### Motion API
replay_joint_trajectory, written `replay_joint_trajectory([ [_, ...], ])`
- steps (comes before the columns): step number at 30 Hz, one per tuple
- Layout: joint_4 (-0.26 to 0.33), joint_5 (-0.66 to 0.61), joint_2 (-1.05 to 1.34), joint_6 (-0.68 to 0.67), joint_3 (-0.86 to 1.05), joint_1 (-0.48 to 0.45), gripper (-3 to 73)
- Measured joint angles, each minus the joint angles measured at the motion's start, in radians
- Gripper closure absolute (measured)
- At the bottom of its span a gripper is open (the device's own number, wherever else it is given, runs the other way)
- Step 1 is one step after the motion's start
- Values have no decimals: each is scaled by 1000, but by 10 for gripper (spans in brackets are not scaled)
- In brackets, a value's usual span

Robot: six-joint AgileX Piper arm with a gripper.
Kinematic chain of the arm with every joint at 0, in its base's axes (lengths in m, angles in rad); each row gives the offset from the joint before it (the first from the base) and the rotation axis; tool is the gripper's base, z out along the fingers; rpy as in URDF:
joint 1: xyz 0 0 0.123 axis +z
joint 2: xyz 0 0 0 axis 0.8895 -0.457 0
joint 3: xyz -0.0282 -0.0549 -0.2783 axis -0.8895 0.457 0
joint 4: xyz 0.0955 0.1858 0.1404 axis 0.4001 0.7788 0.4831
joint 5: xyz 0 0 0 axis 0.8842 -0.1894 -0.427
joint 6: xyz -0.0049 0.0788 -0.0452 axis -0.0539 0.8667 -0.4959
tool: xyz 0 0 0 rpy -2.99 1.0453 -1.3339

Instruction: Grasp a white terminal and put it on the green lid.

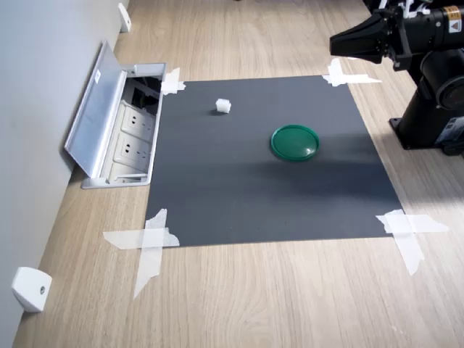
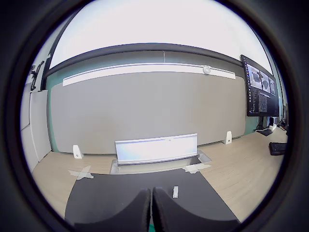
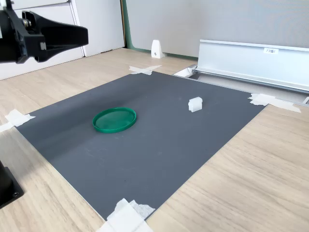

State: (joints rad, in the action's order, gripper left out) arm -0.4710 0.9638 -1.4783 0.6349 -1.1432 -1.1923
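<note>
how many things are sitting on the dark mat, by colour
white: 1, the terminal
green: 1, the lid
total: 2
The taped corners of the mat are not counted.

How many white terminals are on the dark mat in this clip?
1. The white terminal sits alone on the mat, between the green lid and the open socket box. None looks hidden.
</note>
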Motion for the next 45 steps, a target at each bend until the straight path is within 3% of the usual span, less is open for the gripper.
replay_joint_trajectory([
  [34,4,12,-3,-22,-11,0,703],
  [45,-24,-172,-417,-149,-246,0,703],
])
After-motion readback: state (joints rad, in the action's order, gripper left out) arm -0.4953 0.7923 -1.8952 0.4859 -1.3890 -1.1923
